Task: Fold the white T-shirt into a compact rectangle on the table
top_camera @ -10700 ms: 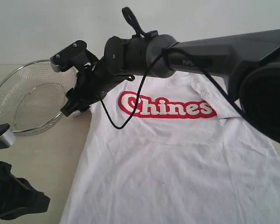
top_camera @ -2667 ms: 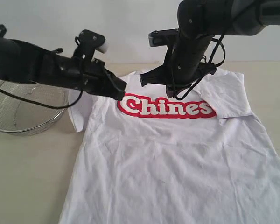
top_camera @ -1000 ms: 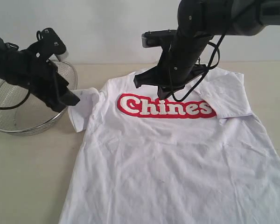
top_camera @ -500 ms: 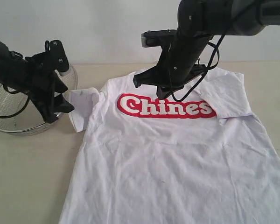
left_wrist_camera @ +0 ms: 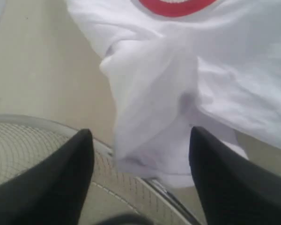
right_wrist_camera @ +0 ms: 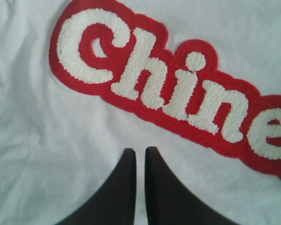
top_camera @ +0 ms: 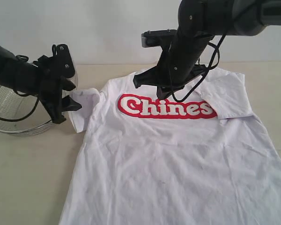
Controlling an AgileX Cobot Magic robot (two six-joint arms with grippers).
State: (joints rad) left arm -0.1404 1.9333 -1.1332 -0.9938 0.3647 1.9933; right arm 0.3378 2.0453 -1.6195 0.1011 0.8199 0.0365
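1. Exterior view, garment. The white T-shirt [top_camera: 178,154] lies face-up and spread on the table [top_camera: 33,187], collar toward 12 o'clock and hem toward 6. Its 9 o'clock sleeve [top_camera: 85,104] is bunched and crumpled. The 3 o'clock sleeve lies flatter.
2. Exterior view, surroundings. A wire basket [top_camera: 16,119] stands at 9 o'clock of the shirt, just beside the bunched sleeve.
3. Exterior view, arms. The left gripper [top_camera: 69,104] is at the crumpled sleeve. The right gripper [top_camera: 165,90] hangs over the upper chest, at 12 o'clock of the red lettering [top_camera: 165,107].
4. Left wrist view. The left gripper [left_wrist_camera: 141,133] has its fingers [left_wrist_camera: 75,164] spread wide, with the sleeve's loose end [left_wrist_camera: 150,117] between them and nothing clamped. The basket rim [left_wrist_camera: 42,126] runs close under the fingers.
5. Right wrist view. The right gripper [right_wrist_camera: 140,150] has its fingers drawn almost together on nothing, just beside the lettering [right_wrist_camera: 168,89]. They do not touch the cloth.
6. Handling note (judgement). The step appears to be taking the sleeve for an inward fold.
   - Bite well onto the sleeve so every layer is caught, and keep the tips clear of the basket rim.
   - Lift low and carry toward 3 o'clock.
   - Lay the fold flat before releasing.
   - A right gripper resting on the chest would stop the body from dragging.
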